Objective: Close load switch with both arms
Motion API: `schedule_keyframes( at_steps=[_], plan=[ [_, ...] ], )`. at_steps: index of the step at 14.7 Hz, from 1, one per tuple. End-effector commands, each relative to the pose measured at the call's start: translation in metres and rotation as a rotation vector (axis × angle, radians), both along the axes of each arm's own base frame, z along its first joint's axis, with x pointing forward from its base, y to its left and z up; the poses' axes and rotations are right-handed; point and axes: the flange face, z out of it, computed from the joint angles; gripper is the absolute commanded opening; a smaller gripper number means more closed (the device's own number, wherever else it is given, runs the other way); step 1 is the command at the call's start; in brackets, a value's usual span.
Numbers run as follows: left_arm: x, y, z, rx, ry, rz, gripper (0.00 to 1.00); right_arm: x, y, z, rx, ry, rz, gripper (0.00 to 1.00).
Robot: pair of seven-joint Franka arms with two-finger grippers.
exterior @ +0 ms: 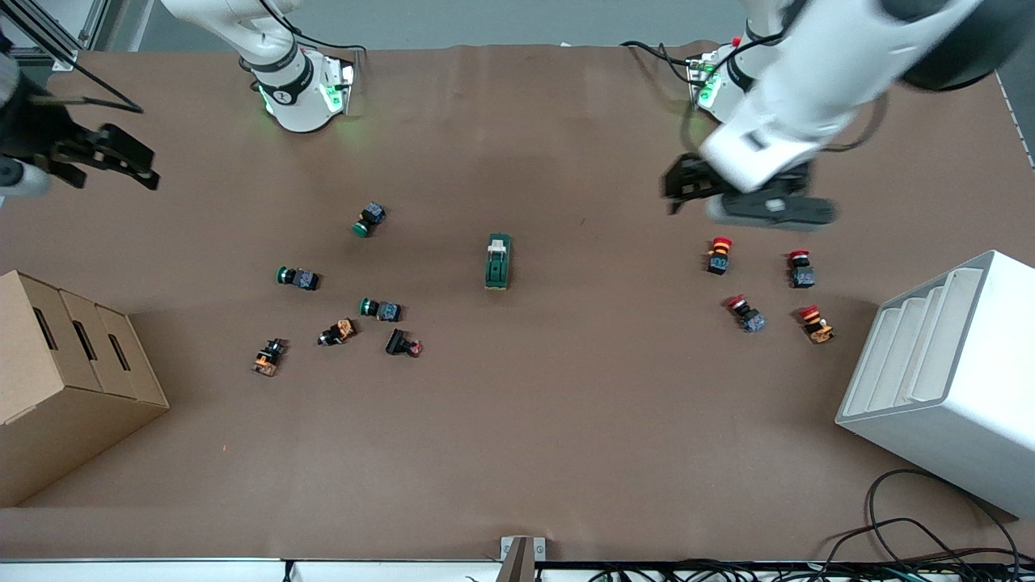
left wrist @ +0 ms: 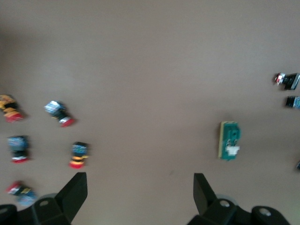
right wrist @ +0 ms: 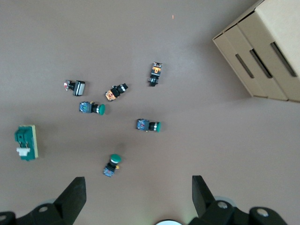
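The load switch [exterior: 498,261], a small dark green block with a white lever tab, lies at the middle of the brown table. It also shows in the left wrist view [left wrist: 229,140] and in the right wrist view [right wrist: 26,142]. My left gripper [exterior: 687,187] hangs open and empty above the table, over bare mat toward the left arm's end, apart from the switch. In its wrist view the left gripper [left wrist: 139,187] has its jaws wide apart. My right gripper [exterior: 121,158] is open and empty, high over the right arm's end of the table; it also shows in its wrist view [right wrist: 138,190].
Several green-capped and orange push-buttons [exterior: 380,309] lie toward the right arm's end. Several red-capped push-buttons [exterior: 720,252] lie toward the left arm's end. A cardboard box [exterior: 57,380] and a white slotted rack [exterior: 942,372] stand at the table's two ends.
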Motion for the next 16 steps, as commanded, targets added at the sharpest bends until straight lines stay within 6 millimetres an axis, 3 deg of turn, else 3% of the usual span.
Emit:
schedule_keyframes(
  at_steps=[1,4,6,8,12,14,16],
  plan=[
    [-0.016,-0.076,-0.05,0.054,-0.035,0.068,1.0,0.02,0.019,-0.027,-0.02,0.002,-0.03,1.0],
    [-0.058,-0.155,-0.112,0.061,-0.087,0.192,1.0,0.044,0.037,-0.063,-0.03,0.005,-0.018,1.0],
    [-0.083,-0.194,-0.151,0.085,-0.145,0.25,1.0,0.061,0.047,-0.094,-0.024,0.026,-0.033,1.0],
    [-0.123,-0.234,-0.189,0.109,-0.19,0.284,1.0,0.075,0.053,-0.122,-0.028,0.036,-0.08,1.0],
    [-0.186,-0.28,-0.268,0.163,-0.294,0.322,1.0,0.089,0.073,-0.159,-0.044,0.046,-0.18,1.0],
    [-0.216,-0.296,-0.304,0.158,-0.373,0.33,1.0,0.09,0.078,-0.165,-0.047,0.052,-0.184,1.0],
    [-0.255,-0.307,-0.344,0.148,-0.515,0.285,1.0,0.086,0.1,-0.171,-0.048,0.061,-0.265,1.0]
  ],
)
